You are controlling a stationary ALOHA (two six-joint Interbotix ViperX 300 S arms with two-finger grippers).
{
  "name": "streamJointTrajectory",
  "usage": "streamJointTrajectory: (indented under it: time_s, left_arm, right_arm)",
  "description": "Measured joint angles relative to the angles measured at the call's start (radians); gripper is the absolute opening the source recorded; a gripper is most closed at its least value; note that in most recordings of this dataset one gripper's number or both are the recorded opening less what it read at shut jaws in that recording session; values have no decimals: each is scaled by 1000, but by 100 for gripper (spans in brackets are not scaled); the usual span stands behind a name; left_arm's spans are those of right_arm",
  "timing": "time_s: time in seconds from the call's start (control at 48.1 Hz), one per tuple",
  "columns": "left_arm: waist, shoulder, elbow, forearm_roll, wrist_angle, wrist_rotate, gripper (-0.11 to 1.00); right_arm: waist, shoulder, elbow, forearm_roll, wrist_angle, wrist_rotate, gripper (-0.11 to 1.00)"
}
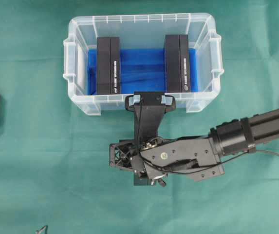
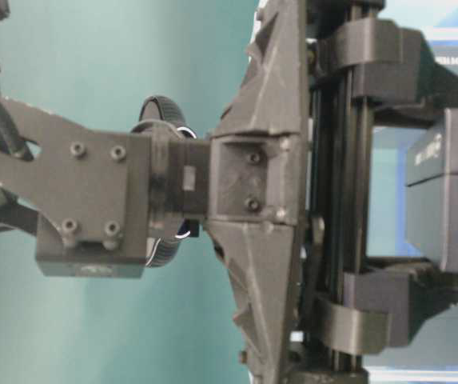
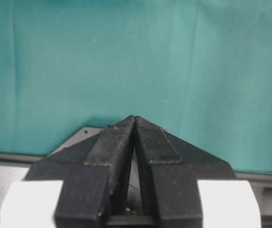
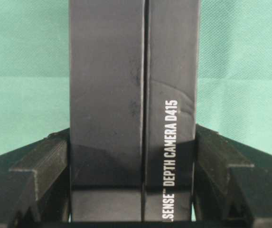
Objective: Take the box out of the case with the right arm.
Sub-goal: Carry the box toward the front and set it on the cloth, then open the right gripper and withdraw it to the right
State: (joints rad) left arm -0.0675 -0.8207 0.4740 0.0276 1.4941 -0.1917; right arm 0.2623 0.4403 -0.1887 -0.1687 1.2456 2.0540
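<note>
Already the all-black right arm's lattice hand (image 4: 132, 142) is clamping the long black cardboard box (image 4: 126, 95) by its two broad faces, jaws standing at box width. The box's long axis is running flat along the table, across the line of the fingers. Overhead, it is resting on the worktop outside the near wall of the clear plastic case (image 1: 139, 19), and the wrist view is showing only green worktop (image 1: 56, 161) behind it. The box is already clear of the case. The left hand (image 3: 135, 121) is resting pinched closed, well apart.
</note>
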Motion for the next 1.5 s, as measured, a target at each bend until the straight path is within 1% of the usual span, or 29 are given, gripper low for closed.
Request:
streamJointTrajectory:
  time_s: [0.145, 0.187, 0.208, 0.249, 0.291, 0.333, 0.665, 0.831, 0.894, 0.998, 1.268, 1.351, 1.497]
  left_arm:
    - [0, 0, 0, 0, -2, 0, 0]
    - [0, 0, 0, 0, -2, 0, 0]
    - [0, 0, 0, 0, -2, 0, 0]
    - [0, 0, 0, 0, -2, 0, 0]
    - [0, 0, 0, 0, -2, 0, 0]
    - [0, 0, 0, -2, 0, 0, 0]
    - [0, 0, 0, 2, -2, 2, 0]
    - [0, 0, 0, 0, -2, 2, 0]
    - [0, 0, 0, 2, -2, 2, 0]
    - [0, 0, 0, 0, 0, 2, 0]
    - [0, 0, 0, 2, 0, 0, 0]
    - [0, 0, 0, 2, -2, 2, 0]
    - [0, 0, 0, 0, -2, 2, 0]
  right_arm:
    - [0, 0, 0, 0, -3, -3, 68]
    - [0, 0, 0, 0, -5, -2, 73]
    - [0, -2, 0, 2, -6, -5, 78]
    - [0, -2, 0, 0, -6, -6, 85]
    - [0, -2, -2, 2, -6, -6, 90]
    - [0, -2, 0, 0, -8, -6, 92]
    - [0, -2, -2, 0, -2, -3, 90]
    - [0, -8, -3, -5, 21, 0, 90]
    - [0, -25, -14, -11, 46, 0, 90]
    - [0, -61, -52, -21, 123, -3, 90]
    - [0, -91, -187, -38, 308, -41, 90]
    - [-2, -91, -206, -40, 331, -46, 90]
    - [-5, -89, -210, -40, 334, -48, 90]
